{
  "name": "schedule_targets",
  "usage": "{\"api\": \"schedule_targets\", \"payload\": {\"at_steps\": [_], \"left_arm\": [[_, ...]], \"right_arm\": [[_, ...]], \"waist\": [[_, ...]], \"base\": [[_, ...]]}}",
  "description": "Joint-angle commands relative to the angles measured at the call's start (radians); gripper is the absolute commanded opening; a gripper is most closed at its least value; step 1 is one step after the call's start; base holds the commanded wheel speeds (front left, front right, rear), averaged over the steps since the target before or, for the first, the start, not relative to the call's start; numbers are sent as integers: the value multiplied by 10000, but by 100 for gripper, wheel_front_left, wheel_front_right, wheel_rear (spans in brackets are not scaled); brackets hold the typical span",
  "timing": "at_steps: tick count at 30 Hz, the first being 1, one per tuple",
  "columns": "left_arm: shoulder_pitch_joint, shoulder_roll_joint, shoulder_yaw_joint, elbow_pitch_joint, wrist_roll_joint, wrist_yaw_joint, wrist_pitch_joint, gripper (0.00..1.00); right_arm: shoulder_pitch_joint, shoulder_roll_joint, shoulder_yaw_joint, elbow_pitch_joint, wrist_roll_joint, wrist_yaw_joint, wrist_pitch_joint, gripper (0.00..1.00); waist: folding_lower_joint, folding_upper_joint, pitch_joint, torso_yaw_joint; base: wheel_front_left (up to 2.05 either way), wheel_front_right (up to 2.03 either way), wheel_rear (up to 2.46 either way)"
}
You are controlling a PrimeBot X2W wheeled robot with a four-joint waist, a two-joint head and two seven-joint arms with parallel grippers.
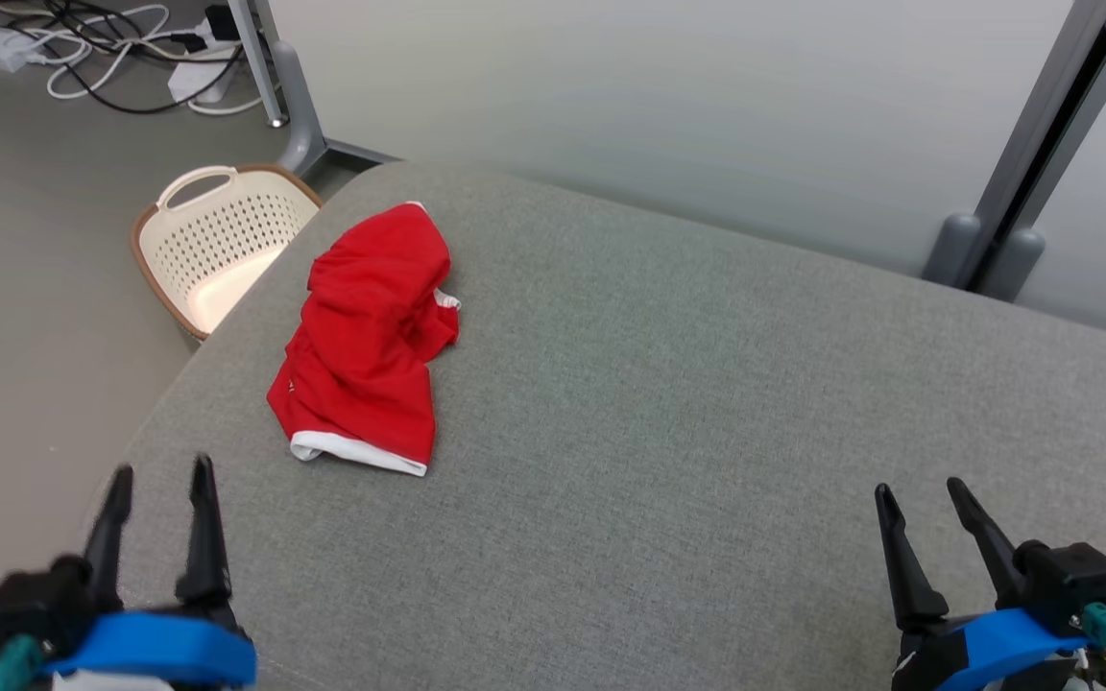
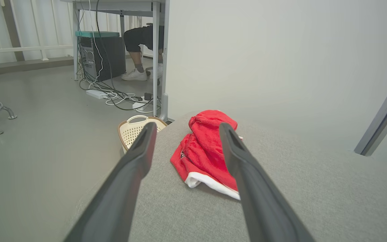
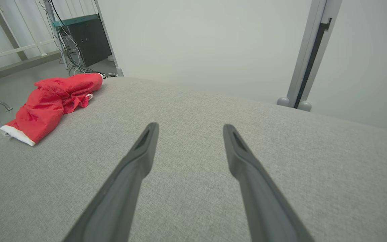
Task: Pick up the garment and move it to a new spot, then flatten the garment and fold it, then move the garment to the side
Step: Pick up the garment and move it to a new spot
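On the grey fabric-covered worktop (image 1: 707, 403), out toward 10 o'clock from where the robot stands, lies one red garment (image 1: 371, 345). It sits close to the worktop's left edge and well apart from both arms. It is crumpled rather than spread, heaped in soft folds, bright red all over with a narrow white band along one hem and a scrap of white trim peeking out at its right side.

Its long axis runs nearly along the 6-to-12 line, leaning slightly toward 1 o'clock. The white-banded hem is the near end, facing 6 o'clock, and the rounded, bunched end points away toward 12 or 1. From the left wrist view the garment is straight ahead, between the two dark fingers (image 1: 203, 528) and partly hidden behind one of them.

Counting up, I see one garment and one cream perforated basket (image 1: 217, 240) with a brown rim. The basket stands on the floor just beside the worktop's left edge at about 10 o'clock. There are two pairs of jaws with two fingers each. The left jaws hang at 7 o'clock and the right jaws at 5 o'clock, over the worktop's near side. Both pairs are spread wide with nothing between them, their tips pointing roughly toward 12.
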Motion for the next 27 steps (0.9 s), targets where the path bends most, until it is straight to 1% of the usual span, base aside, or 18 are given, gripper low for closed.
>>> {"api": "schedule_targets", "payload": {"at_steps": [1, 7, 8, 11, 12, 13, 14, 15, 16, 17, 18, 20, 21, 24, 27], "left_arm": [[-431, 103, 99, -130, -52, -79, 73, 100], [-1924, 568, 492, -118, -702, -388, 1187, 100], [-2201, 686, 589, 28, -861, -450, 1425, 100], [-3121, 761, 922, 578, -1651, -672, 2188, 100], [-3398, 768, 1076, 828, -1962, -667, 2517, 100], [-3398, 768, 1076, 828, -1962, -667, 2517, 100], [-4028, 971, 1282, 1327, -2310, -714, 2997, 100], [-4309, 1026, 1336, 1616, -2456, -768, 3204, 100], [-4579, 1096, 1419, 1900, -2562, -788, 3338, 100], [-4579, 1096, 1419, 1900, -2562, -788, 3338, 100], [-5009, 1138, 1554, 2418, -2838, -775, 3636, 100], [-5411, 1218, 1712, 2878, -3104, -769, 3901, 100], [-5411, 1218, 1712, 2878, -3104, -769, 3901, 100], [-5717, 1402, 2008, 3456, -3507, -684, 4383, 100], [-5989, 1717, 2259, 3799, -3726, -617, 4685, 100]], "right_arm": [[-146, 0, -19, -110, -54, 2, -15, 100], [-636, -3, 59, -675, -542, 2, 311, 100], [-719, -6, 64, -775, -595, 2, 371, 100], [-989, -71, 133, -1075, -751, 2, 515, 100], [-1069, -127, 191, -1178, -810, 3, 541, 100], [-1069, -127, 191, -1178, -810, 3, 541, 100], [-1226, -249, 297, -1379, -884, 2, 576, 100], [-1297, -281, 308, -1470, -883, 2, 568, 100], [-1406, -332, 371, -1570, -900, 2, 522, 100], [-1406, -332, 371, -1570, -900, 2, 522, 100], [-1582, -361, 465, -1718, -928, 2, 428, 100], [-1704, -362, 534, -1812, -939, 3, 299, 100], [-1704, -362, 534, -1812, -939, 3, 299, 100], [-1897, -341, 769, -1939, -989, 2, 226, 100], [-2025, -432, 947, -2131, -1042, 3, 220, 100]], "waist": [[0, 0, 248, -1], [0, 0, 1434, -289], [0, 0, 1654, -372], [0, 0, 2262, -639], [0, 0, 2499, -752], [0, 0, 2499, -752], [0, 0, 2958, -992], [0, 0, 3162, -1115], [0, 0, 3389, -1245], [0, 0, 3389, -1245], [0, 0, 3787, -1524], [0, 0, 4104, -1796], [0, 0, 4104, -1796], [0, 0, 4520, -2308], [0, 0, 4962, -2749]], "base": [[0, 0, 0], [0, 0, 0], [0, 0, 0], [0, 0, 0], [0, 0, 0], [0, 0, 0], [0, 0, 0], [0, 0, 0], [0, 0, 0], [0, 0, 0], [0, 0, 0], [0, 0, 0], [0, 0, 0], [0, 0, 0], [0, 0, 0]]}}
